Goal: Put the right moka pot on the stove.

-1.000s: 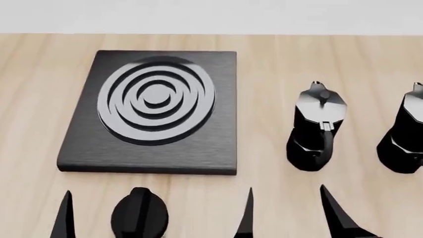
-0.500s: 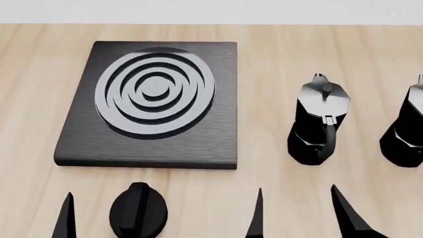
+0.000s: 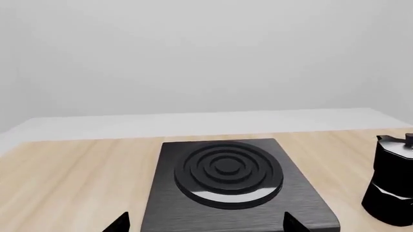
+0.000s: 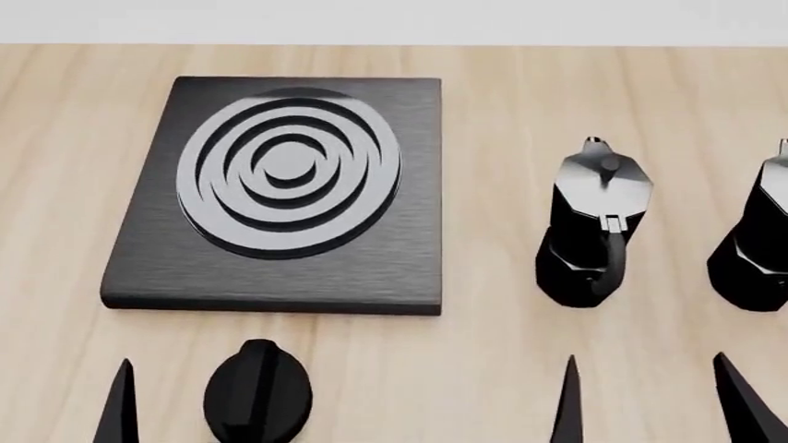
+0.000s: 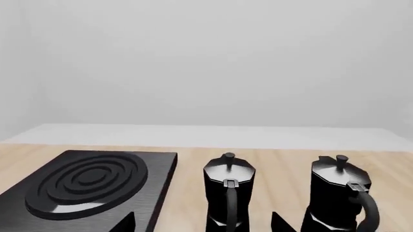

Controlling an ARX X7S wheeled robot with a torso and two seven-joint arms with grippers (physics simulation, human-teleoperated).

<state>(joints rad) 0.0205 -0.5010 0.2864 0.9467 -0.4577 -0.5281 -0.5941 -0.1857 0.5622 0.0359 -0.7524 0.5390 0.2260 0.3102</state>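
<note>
Both grippers hovered low at the near edge of the wooden table [image 4: 493, 351], neither holding anything.

The right gripper [image 4: 652, 397] had its fingers spread apart, pointing toward the two pots; the left gripper [image 4: 197, 401] also stood spread, its fingertips pointing toward the stove. The right moka pot [image 4: 754, 231] stood upright at the head view's right edge, beside its twin, the left moka pot [image 4: 597, 226], which stood between it and the stove [image 4: 290, 185].

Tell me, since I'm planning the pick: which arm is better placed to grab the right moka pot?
Right. The right gripper is open below the two pots, nearer the right moka pot than the left gripper, which sits by the stove.
</note>
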